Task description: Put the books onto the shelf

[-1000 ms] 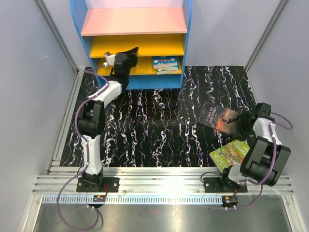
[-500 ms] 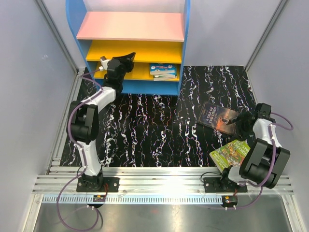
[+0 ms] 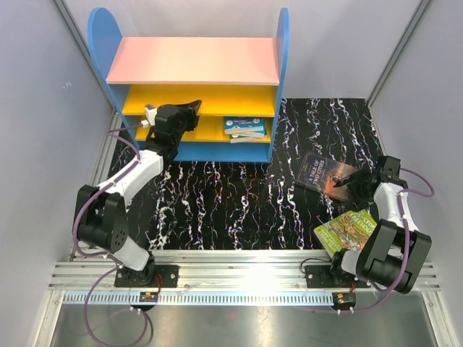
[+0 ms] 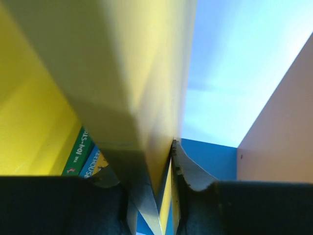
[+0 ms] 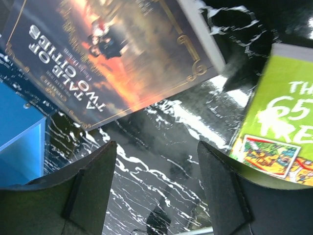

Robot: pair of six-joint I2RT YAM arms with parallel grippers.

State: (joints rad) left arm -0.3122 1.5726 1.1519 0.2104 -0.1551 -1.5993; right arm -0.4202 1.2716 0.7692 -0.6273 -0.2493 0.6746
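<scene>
Nearest, on the right of the black marbled table, a lime-green book is seen lying flat, cover up, close to the right arm's base. Just beyond it the right gripper is held low over the table with its jaws spread wide. Nothing is held. Only marbled surface is seen in the gap in the wrist view. The dark "A Tale of Two Cities" book is recorded flat on the table, its near right corner just beside that gripper.

Further back, on the left, the left gripper is set at the front of the shelf. Its jaws are narrow and closed on the edge of the upper yellow board, one finger on either face. A small stack of books is noted lying flat on the lower yellow board, right of centre.
</scene>
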